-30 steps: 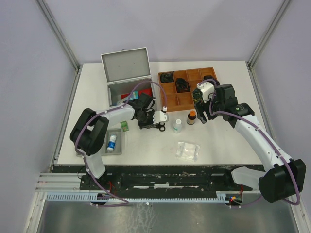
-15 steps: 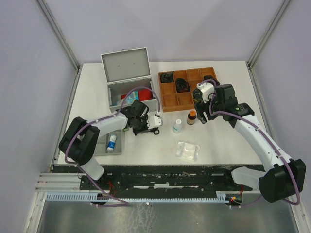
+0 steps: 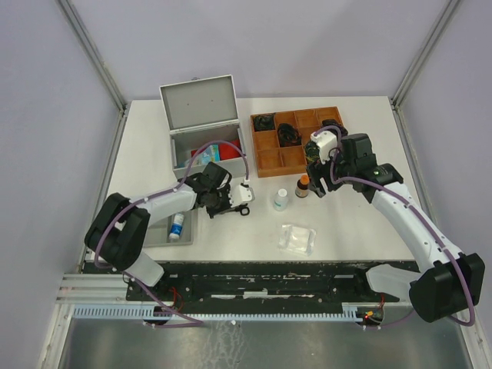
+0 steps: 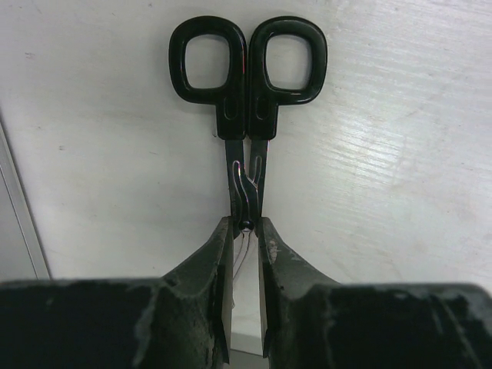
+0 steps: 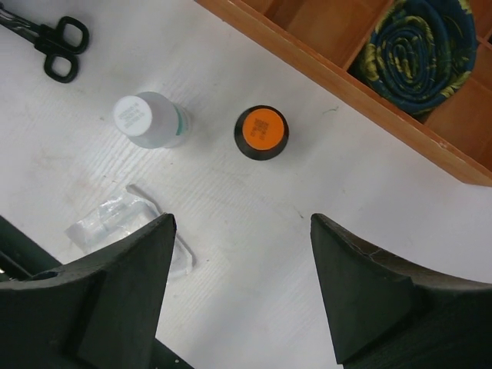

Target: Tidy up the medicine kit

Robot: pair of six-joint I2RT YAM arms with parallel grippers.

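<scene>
Item 1. Medicine kit [image 3: 198, 104]: far left of the table [image 3: 369, 231], lid raised. The top view shows red and blue contents inside; the left wrist view takes in only a bit of its edge.

Item 2. Left gripper [image 4: 246, 231]: fingers nearly closed, pinching the blades of the black-handled scissors [image 4: 246, 100]. Only its own wrist view shows this grip. In the top view the gripper body covers the contact, just near of the kit.

Item 3. Right gripper [image 5: 240, 231]: fingers spread wide and holding nothing, hovering above an orange-capped dark bottle [image 5: 260, 132].

Item 4. White-capped bottle [image 5: 143, 118]: upright, just left of the orange-capped one and apart from it.

Item 5. Clear plastic packet [image 3: 297, 239]: lying flat, near of the two bottles.

Item 6. Wooden compartment tray [image 3: 256, 150]: far right. The right wrist view shows a blue-and-yellow roll [image 5: 419, 46] in one compartment; from above, the contents read only as dark shapes.

Item 7. Small grey tray [image 3: 189, 233]: near left, holding a white-and-blue bottle [image 3: 177, 225]. Seen only from above.
</scene>
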